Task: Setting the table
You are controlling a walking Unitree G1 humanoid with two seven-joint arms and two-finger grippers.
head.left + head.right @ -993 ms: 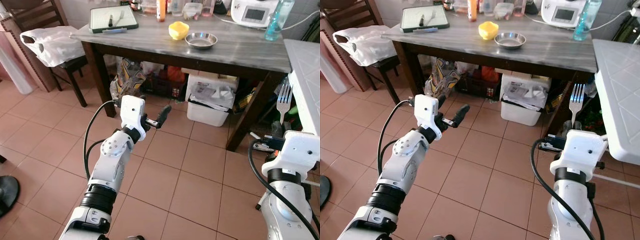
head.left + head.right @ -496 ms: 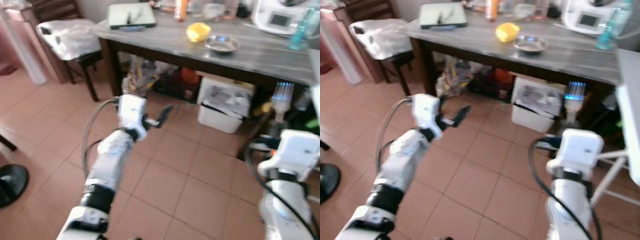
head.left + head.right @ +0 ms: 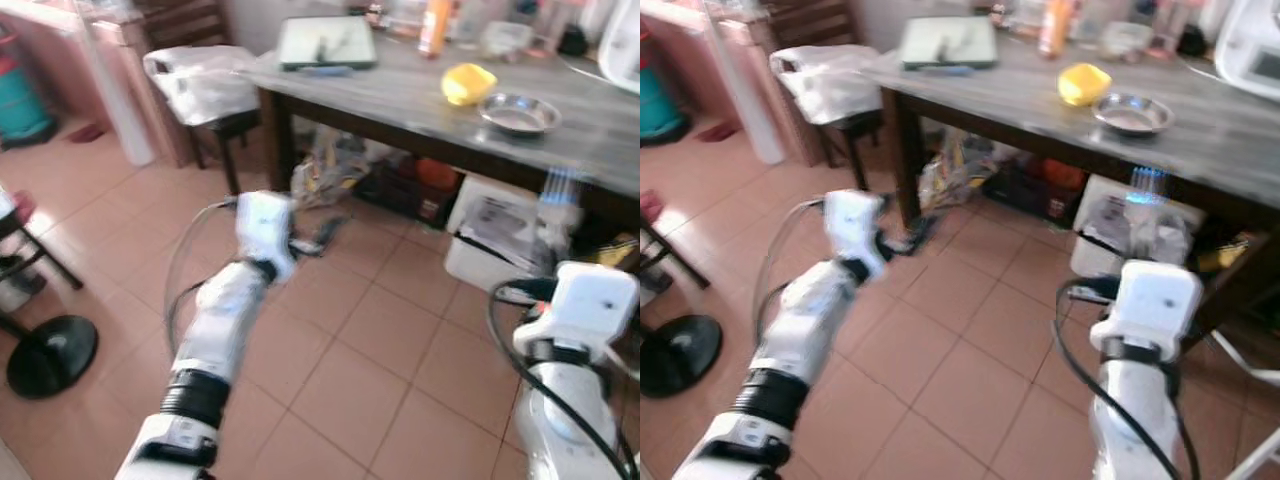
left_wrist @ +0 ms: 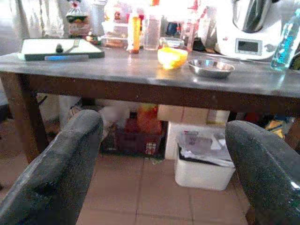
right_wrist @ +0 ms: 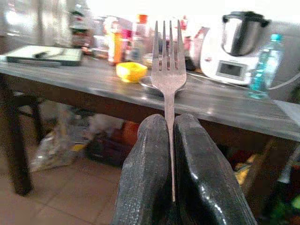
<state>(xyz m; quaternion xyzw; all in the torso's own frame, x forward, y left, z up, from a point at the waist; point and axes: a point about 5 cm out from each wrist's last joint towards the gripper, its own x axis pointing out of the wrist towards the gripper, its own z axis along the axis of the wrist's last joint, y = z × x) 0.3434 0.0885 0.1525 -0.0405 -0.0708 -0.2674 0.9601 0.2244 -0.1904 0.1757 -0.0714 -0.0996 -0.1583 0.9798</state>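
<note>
Head views (left eye, right eye): both blurred, so the camera seems to be in motion. The dark-legged table with a grey top stands ahead. On it: a yellow bowl, a steel dish just beside it, and a green tray near the far left corner.
Left gripper: held out over the tiled floor, short of the table. Nothing in it.
Right gripper: raised on the robot's right, carrying a fork upright. The tines are smeared by blur.
Chair: at the table's left end, with a white plastic bag on the seat.

Left wrist view: the two black fingers are spread wide apart, with empty air between them. The table edge, yellow bowl and steel dish lie ahead, well apart from the fingers.

Right wrist view: the fingers are pressed together on the fork's handle, pinching it low. The neck and four tines stand clear above the pads and read as vertical.
Behind the fork: a white appliance and a blue bottle on the table.

Handling (judgement): the fork is metal, so stiff, light and not fragile. The handle is thin, smooth and likely slippery, and it could pivot in a two-pad pinch if the tines bump the table.
Hold point (judgement): the flat of the handle, as now. A grip nearer mid-handle would resist swinging better.
Placement note (judgement): lay it flat beside the steel dish and release low, since it may skid on the smooth top.
</note>
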